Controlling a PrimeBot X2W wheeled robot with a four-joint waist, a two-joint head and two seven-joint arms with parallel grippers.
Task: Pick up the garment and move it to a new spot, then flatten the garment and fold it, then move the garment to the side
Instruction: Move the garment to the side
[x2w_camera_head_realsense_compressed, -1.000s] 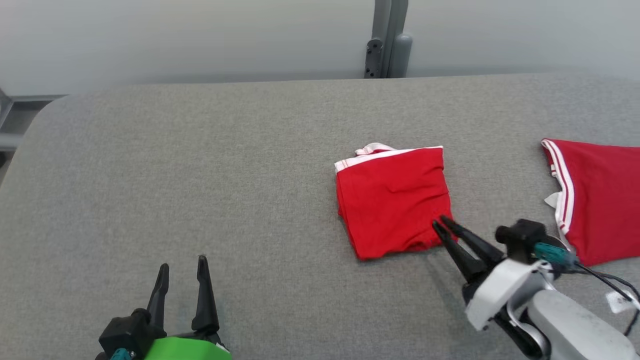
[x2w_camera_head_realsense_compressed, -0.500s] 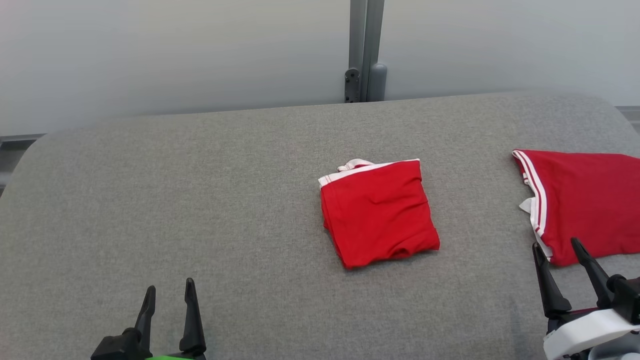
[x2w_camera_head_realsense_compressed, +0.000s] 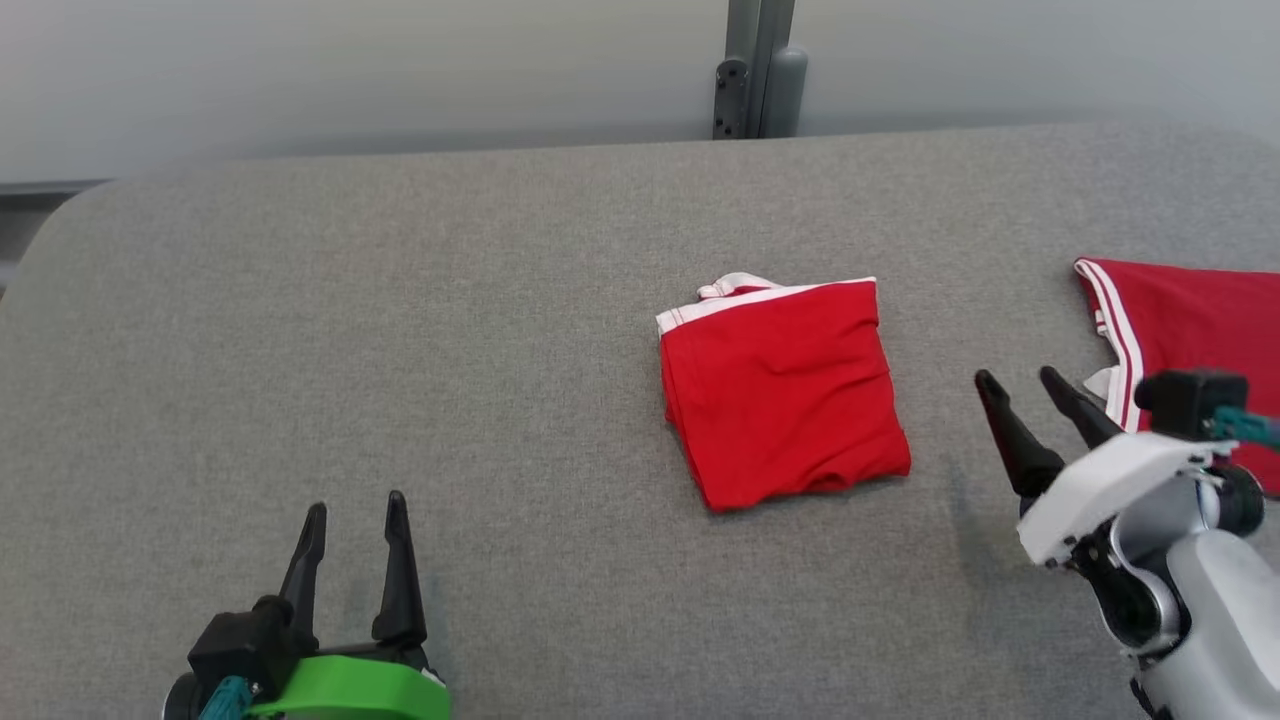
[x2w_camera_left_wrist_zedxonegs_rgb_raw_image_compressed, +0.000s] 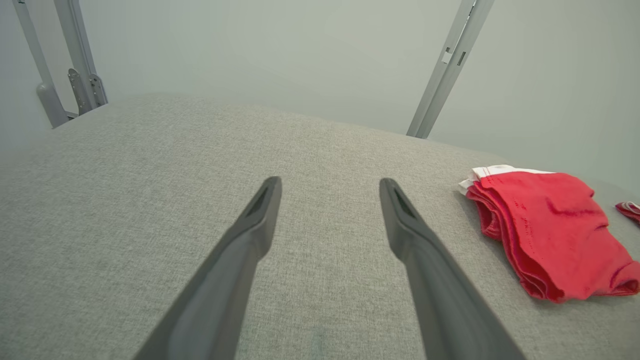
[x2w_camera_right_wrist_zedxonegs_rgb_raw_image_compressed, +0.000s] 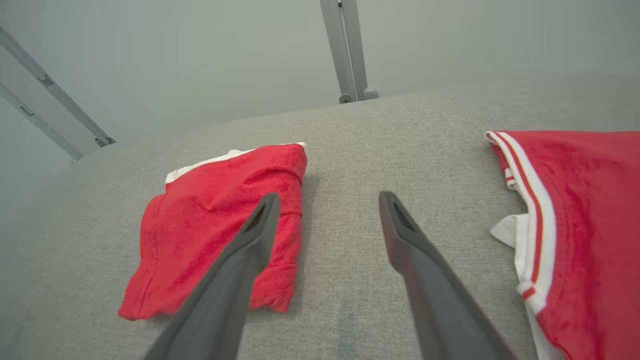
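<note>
A red garment (x2w_camera_head_realsense_compressed: 785, 390) with a white band lies folded into a small square near the middle of the grey table; it also shows at the right in the left wrist view (x2w_camera_left_wrist_zedxonegs_rgb_raw_image_compressed: 550, 230) and at the left in the right wrist view (x2w_camera_right_wrist_zedxonegs_rgb_raw_image_compressed: 220, 225). My right gripper (x2w_camera_head_realsense_compressed: 1020, 382) stands open to its right, apart from it, with nothing between the fingers. At the lower left my left gripper (x2w_camera_head_realsense_compressed: 355, 505) is open and empty, well away from the garment.
A second red garment (x2w_camera_head_realsense_compressed: 1190, 330) with white stripes lies flat at the table's right edge, close behind my right gripper (x2w_camera_right_wrist_zedxonegs_rgb_raw_image_compressed: 585, 225). A grey metal post (x2w_camera_head_realsense_compressed: 755, 70) stands behind the table's (x2w_camera_head_realsense_compressed: 400, 330) far edge. The table's left half is bare cloth.
My right gripper let go of the folded garment's lower right corner, opened and drew back to the right. The head camera shifted meanwhile. The left gripper stayed open.
</note>
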